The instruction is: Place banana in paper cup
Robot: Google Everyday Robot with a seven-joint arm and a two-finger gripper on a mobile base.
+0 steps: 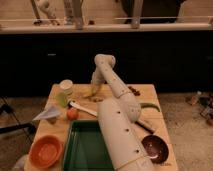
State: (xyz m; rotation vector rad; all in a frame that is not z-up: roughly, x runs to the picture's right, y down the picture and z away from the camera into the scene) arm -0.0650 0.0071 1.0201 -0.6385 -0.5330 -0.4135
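**Hand** (95, 88): at the far middle of the counter (56, 129), lowered from a bent wrist. Closed, with its tips down on the banana, apparently pinching it.

**Banana** (89, 94): small, yellow, slightly curved, smooth-skinned. It lies on the counter directly under the hand and is partly hidden by it. It is not lifted as far as can be seen.

**Paper cup** (66, 86): pale cream cylinder with a round open rim and matte wall, upright. It stands near the banana on its left, apart from it, and nothing shows inside.

**Progress:** the grasp looks made. Lifting, carrying across to the cup and dropping the banana in all remain, so the task is judged at an early stage.

**Arm** (120, 130): thick white tube with a hard glossy shell and rows of small dark holes. It rises from the near edge and crosses the middle of the counter.

**Green cup** (61, 99): light, translucent, just in front of the paper cup.

**Utensil** (84, 107): long white handle, lying flat in front of the banana.

**Round orange fruit** (72, 113): smooth, beside the utensil.

**Folded paper** (47, 114): pale and creased, at the left edge.

**Green pepper** (149, 106): curved and slender, right of the arm.

**Tray** (82, 150): green, rectangular, raised rim, at the near side.

**Orange bowl** (46, 150): round, at the near left.

**Dark bowl** (154, 148): brown and glossy, at the near right.

**Counter:** pale wood, flat.
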